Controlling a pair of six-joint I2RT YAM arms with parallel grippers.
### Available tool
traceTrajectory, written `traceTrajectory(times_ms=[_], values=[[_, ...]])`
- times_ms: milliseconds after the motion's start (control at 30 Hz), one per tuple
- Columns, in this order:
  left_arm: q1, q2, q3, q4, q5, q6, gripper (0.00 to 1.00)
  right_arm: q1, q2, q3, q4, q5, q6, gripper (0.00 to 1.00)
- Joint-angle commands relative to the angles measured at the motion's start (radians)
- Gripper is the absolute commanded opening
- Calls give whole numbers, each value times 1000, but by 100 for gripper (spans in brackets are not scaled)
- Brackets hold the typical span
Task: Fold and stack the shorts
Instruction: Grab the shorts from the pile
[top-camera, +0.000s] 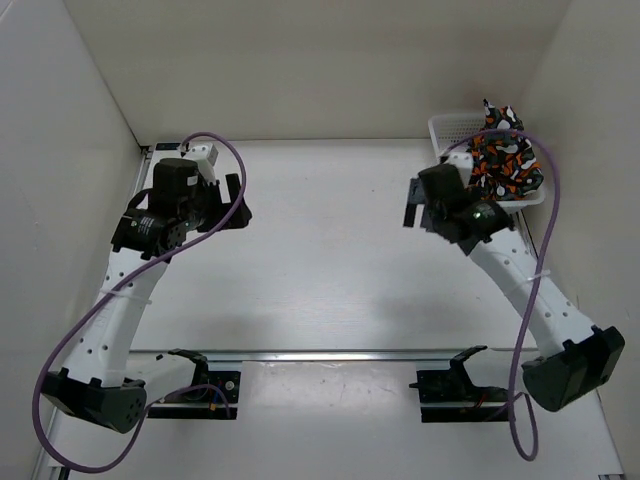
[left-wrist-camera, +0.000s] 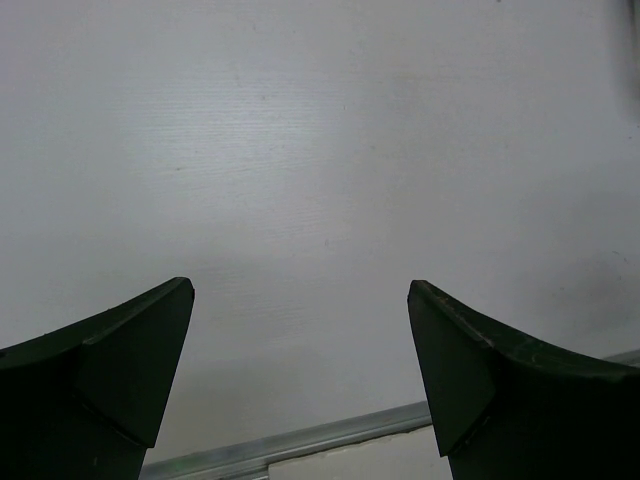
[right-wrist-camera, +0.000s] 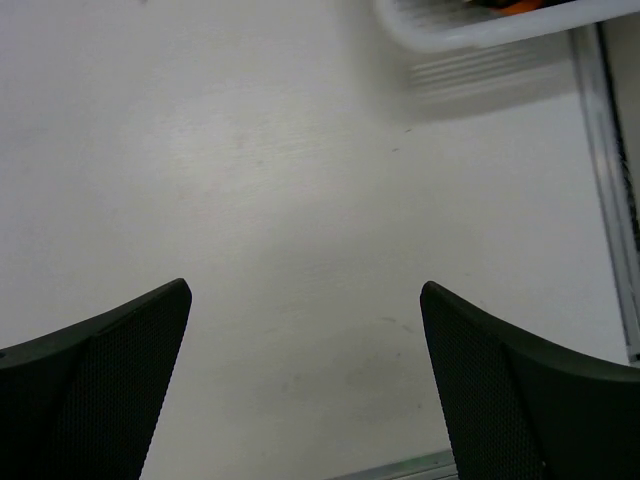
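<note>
The shorts (top-camera: 505, 160), in an orange, black, grey and white camouflage print, lie bunched in a white mesh basket (top-camera: 450, 128) at the table's far right corner. A sliver of orange cloth (right-wrist-camera: 515, 6) shows over the basket rim in the right wrist view. My right gripper (top-camera: 418, 212) is open and empty, above the table just left of the basket. My left gripper (top-camera: 238, 205) is open and empty over the left part of the table, far from the shorts. Both wrist views show wide-apart fingers over bare table.
The white table (top-camera: 320, 260) is walled at the back and both sides. A metal rail (top-camera: 330, 353) runs along the near edge by the arm bases; it also shows in the left wrist view (left-wrist-camera: 300, 440). The basket's rim (right-wrist-camera: 470, 35) is at the top of the right wrist view.
</note>
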Motion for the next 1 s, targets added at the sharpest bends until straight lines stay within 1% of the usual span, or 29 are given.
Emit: traceTrajectory(times_ms=[0, 33, 67, 100, 133, 167, 200, 233, 333, 367, 400, 433, 467, 500, 567, 600, 667, 733, 767, 800, 900, 933, 967], values=[[4, -21, -27, 6, 24, -27, 100, -179, 48, 149, -9, 9, -42, 100], [4, -21, -36, 6, 24, -27, 100, -222, 104, 192, -38, -63, -58, 100], [4, -21, -37, 6, 14, -27, 100, -290, 138, 282, -53, -84, -67, 100], [4, -21, -37, 6, 14, -27, 100, -315, 175, 330, -70, -84, -78, 100], [4, -21, -37, 6, 3, -27, 100, -357, 254, 382, -93, -84, -87, 100], [4, -21, -46, 6, 3, -27, 100, -376, 296, 434, -142, -84, -87, 100], [4, -21, -46, 6, 3, -27, 100, -393, 338, 533, -161, -35, -87, 100], [4, -21, -46, 6, 3, -27, 100, -427, 409, 574, -170, -7, -96, 100], [4, 16, -46, 6, -6, -27, 100, -506, 546, 703, -170, 45, -60, 100], [4, 33, -34, 6, -6, -27, 100, -525, 585, 739, -170, 45, -59, 100], [4, 33, -34, 6, -6, -27, 100, -554, 662, 781, -170, 45, -59, 100], [4, 47, -24, 6, -17, -27, 100, -563, 703, 824, -170, 60, -49, 100], [4, 57, -24, 6, -17, -27, 100, -563, 741, 914, -170, 71, -49, 100], [4, 58, -15, 6, -17, -27, 100, -576, 817, 962, -170, 103, -49, 100], [4, 77, -15, 6, -28, -27, 100, -585, 890, 1043, -170, 152, -49, 100], [4, 78, -15, 6, -28, -18, 100, -585, 957, 1127, -170, 177, -49, 100], [4, 105, -6, 6, -37, -17, 100, -594, 1014, 1197, -170, 211, -59, 100], [4, 119, -6, 6, -37, -17, 100, -594, 1068, 1270, -138, 188, -88, 90], [4, 128, 3, 6, -37, -17, 100, -594, 1068, 1271, -117, 179, -99, 82], [4, 143, 3, 6, -37, -17, 100, -594, 1068, 1271, -76, 178, -99, 60], [4, 169, 13, 6, -37, -17, 100, -594, 1068, 1258, -38, 143, -108, 23], [4, 170, 13, 6, -37, -17, 100, -594, 1058, 1258, -38, 125, -108, 1], [4, 182, 22, 6, -37, -17, 100, -594, 1033, 1269, -38, 69, -108, 0]])
